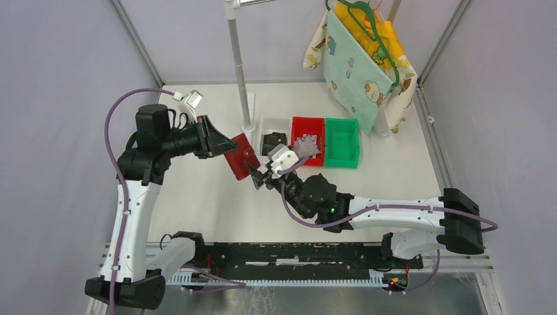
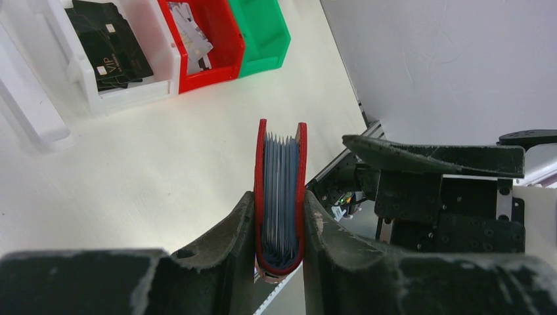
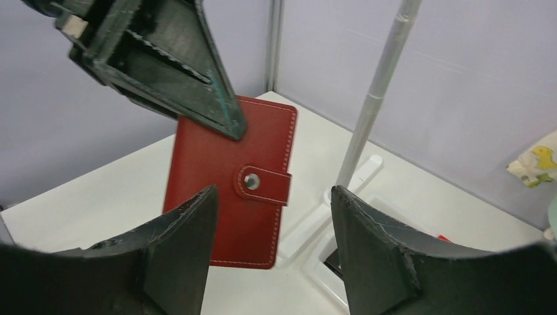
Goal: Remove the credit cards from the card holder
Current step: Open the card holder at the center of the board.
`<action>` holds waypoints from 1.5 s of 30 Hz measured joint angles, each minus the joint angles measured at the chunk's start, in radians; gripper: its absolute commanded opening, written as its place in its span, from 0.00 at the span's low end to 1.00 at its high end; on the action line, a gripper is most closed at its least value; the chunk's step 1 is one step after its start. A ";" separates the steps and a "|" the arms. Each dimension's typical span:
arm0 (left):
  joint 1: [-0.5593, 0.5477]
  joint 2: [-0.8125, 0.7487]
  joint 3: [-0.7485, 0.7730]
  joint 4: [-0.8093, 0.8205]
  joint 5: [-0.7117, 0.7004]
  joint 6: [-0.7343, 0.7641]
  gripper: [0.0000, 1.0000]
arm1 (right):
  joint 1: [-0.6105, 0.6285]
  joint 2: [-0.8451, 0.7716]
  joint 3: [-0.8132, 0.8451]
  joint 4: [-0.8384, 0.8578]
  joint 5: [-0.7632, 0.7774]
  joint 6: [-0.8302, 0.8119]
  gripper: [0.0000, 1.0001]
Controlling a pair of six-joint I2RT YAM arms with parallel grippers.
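My left gripper (image 1: 226, 146) is shut on the dark red card holder (image 1: 242, 156) and holds it above the table. In the left wrist view the card holder (image 2: 281, 190) stands edge-on between the jaws, its grey-blue sleeves showing between the red covers. In the right wrist view the card holder (image 3: 230, 180) is closed, its tab (image 3: 264, 185) snapped shut. My right gripper (image 1: 260, 178) is open and empty, just in front of the holder's lower edge; its fingertips (image 3: 197, 210) frame the holder. No tan or yellow credit cards are visible.
A white tray (image 1: 265, 128) with black cards (image 2: 111, 46), a red bin (image 1: 308, 140) with grey cards and a green bin (image 1: 342, 142) stand at the back. A metal pole (image 1: 240, 65) on a white base rises to the left of them. A hanging cloth (image 1: 364, 59) is back right.
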 measured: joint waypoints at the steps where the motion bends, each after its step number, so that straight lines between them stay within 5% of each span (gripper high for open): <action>1: 0.000 0.001 0.000 0.000 0.000 0.000 0.02 | 0.004 0.009 0.008 0.000 -0.004 -0.001 0.68; 15: 0.000 0.003 0.024 -0.040 -0.001 0.001 0.02 | 0.016 0.106 0.107 -0.016 0.016 -0.047 0.37; 22: 0.000 0.014 0.035 -0.041 -0.002 0.001 0.02 | 0.023 0.134 0.130 -0.014 0.038 -0.074 0.00; 45: 0.003 0.028 0.060 -0.029 -0.004 0.003 0.02 | 0.031 0.173 0.162 0.069 0.119 -0.202 0.00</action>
